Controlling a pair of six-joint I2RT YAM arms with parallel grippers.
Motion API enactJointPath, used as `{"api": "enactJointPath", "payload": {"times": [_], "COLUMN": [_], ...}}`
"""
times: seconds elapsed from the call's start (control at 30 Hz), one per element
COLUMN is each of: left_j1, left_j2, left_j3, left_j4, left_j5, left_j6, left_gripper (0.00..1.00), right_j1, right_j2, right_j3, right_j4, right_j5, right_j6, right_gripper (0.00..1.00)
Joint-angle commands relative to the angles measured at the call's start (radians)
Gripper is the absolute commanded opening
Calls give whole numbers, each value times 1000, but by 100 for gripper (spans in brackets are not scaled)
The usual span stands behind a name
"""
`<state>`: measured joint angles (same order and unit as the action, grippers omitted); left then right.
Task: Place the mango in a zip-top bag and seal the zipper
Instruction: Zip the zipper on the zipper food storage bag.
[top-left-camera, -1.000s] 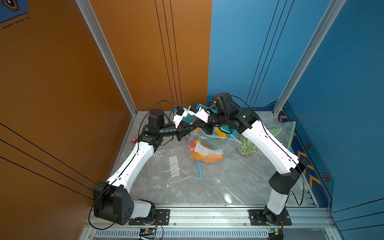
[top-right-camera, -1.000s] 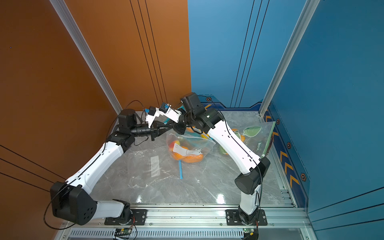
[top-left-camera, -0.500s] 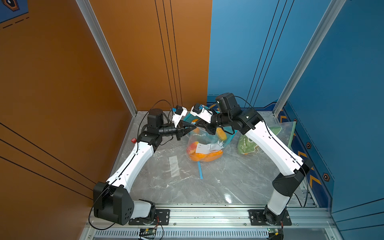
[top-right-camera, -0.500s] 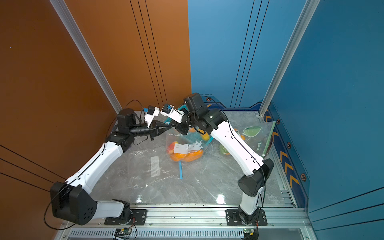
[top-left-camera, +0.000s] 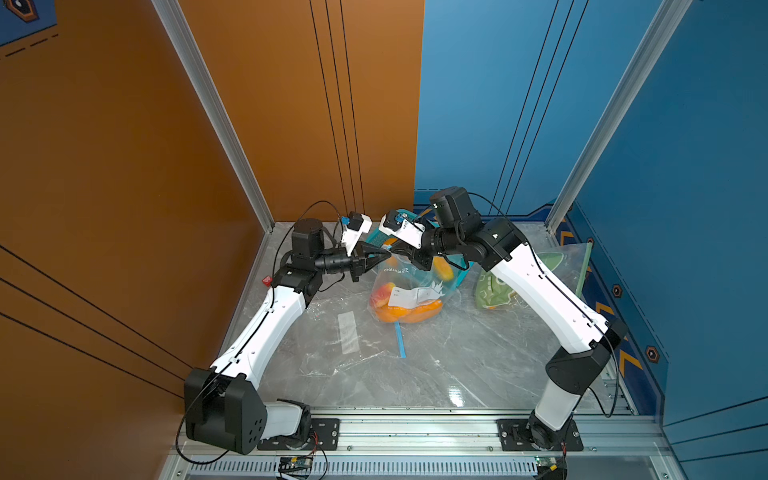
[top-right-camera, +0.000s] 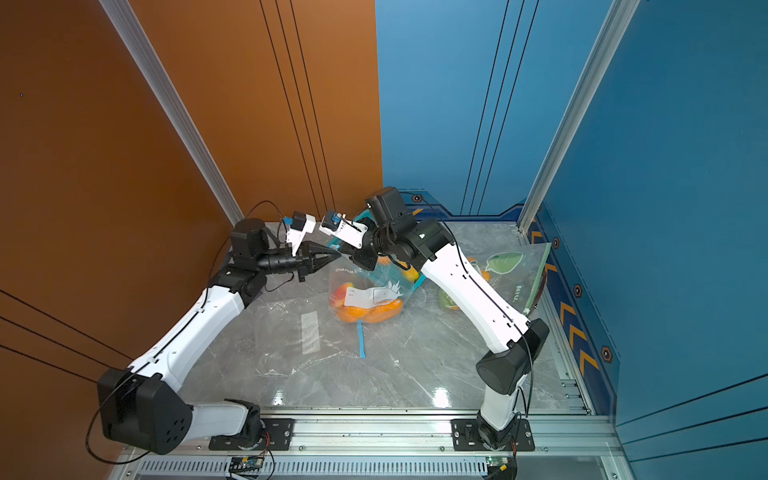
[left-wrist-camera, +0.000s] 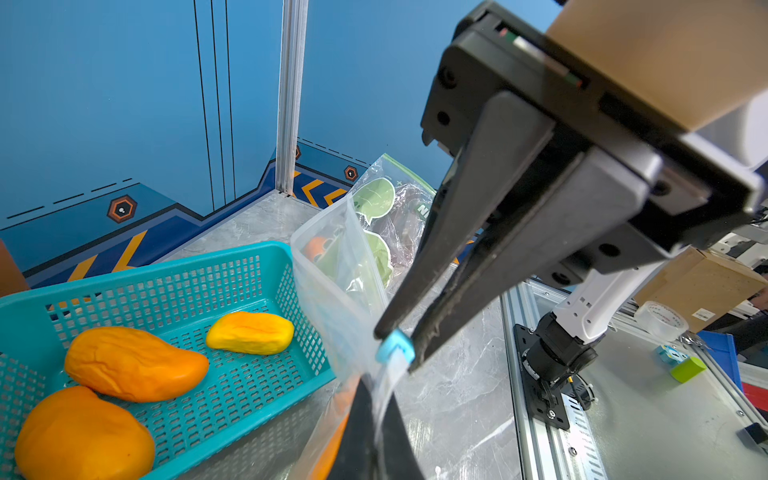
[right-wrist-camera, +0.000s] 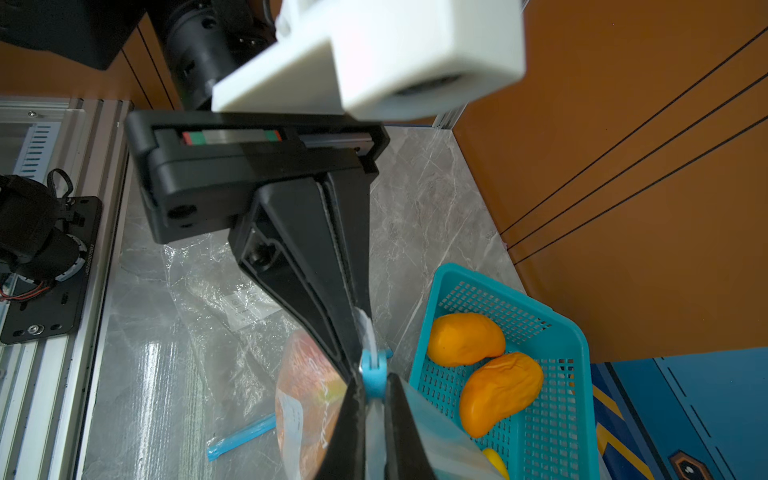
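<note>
1. the left fingers and right fingers meet tip to tip above the worktop. in both top views that meeting point is too small to read, and i cannot tell how much of the zipper is closed.
2. the mango sits at the bottom of the zip-top bag, which hangs from the fingers with its base clear of the worktop.
3. writing: "chahua" on the bag. the print on its white label is too small to read, and so are the letters on the green-printed bag.
4. only the wrist views show the grips — left fingers clenched on the bag's top edge, right fingers pinching the blue slider.
5. the right arm hides most of the teal basket from above. the left wrist view shows three loose mangoes in it.
</note>
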<state>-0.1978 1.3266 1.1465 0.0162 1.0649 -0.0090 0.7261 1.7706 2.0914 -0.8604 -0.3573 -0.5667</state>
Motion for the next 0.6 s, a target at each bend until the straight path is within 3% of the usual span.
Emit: {"api": "enactJointPath", "payload": {"times": [0.0, 0.33, 0.37, 0.5, 0.57], "left_j1": [71, -11, -27, -51, -52], "left_j2": [-49, -56, -51, -40, -37], "left_j3": [-18, 2, 7, 24, 33], "left_j4": [36, 37, 37, 37, 37], "left_j5": [5, 65, 63, 52, 48], "left_j6": [-21, -17, -19, -21, -25], "left_gripper": [0, 0, 0, 0, 0], "right_j1": [-39, 18, 27, 32, 30], "right_j2": [-108, -179, -177, -176, -180], "right_j3": [32, 14, 8, 0, -4], "right_j4": [-155, -147, -130, -105, -101], "right_j5": [197, 239, 241, 212, 205], "right_j6": [-44, -33, -21, 5, 8], "right_gripper": [0, 0, 5, 43, 49]}}
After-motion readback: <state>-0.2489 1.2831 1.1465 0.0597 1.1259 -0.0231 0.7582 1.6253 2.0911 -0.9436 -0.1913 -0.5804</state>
